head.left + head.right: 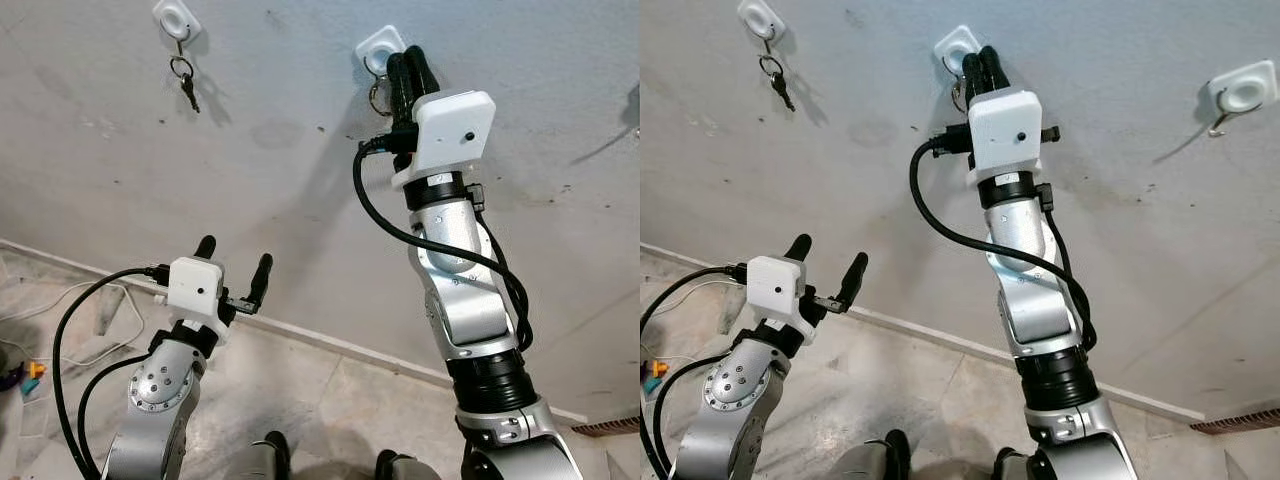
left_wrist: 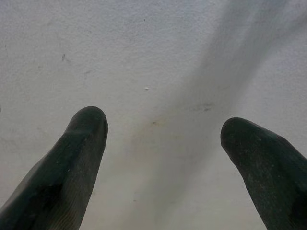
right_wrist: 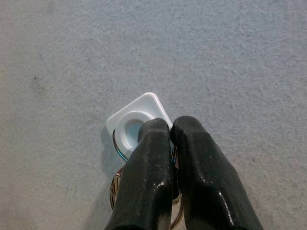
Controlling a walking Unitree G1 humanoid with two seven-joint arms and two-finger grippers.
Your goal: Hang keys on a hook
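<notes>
Nearly done: right gripper (image 3: 170,132) pinched shut on key ring (image 3: 116,184), pressed against middle hook (image 3: 132,125). Left to do: seat ring, release. Left gripper (image 1: 232,263) spread open, well below hook.

Right gripper (image 1: 982,62) closed on keys (image 1: 957,93) at middle hook (image 1: 958,45), left gripper (image 1: 827,259) spread

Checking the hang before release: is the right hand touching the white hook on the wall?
Touching. In the right wrist view, the right hand, shut on the key ring, has its fingertips overlapping and pressed against the white hook, no gap visible.
</notes>
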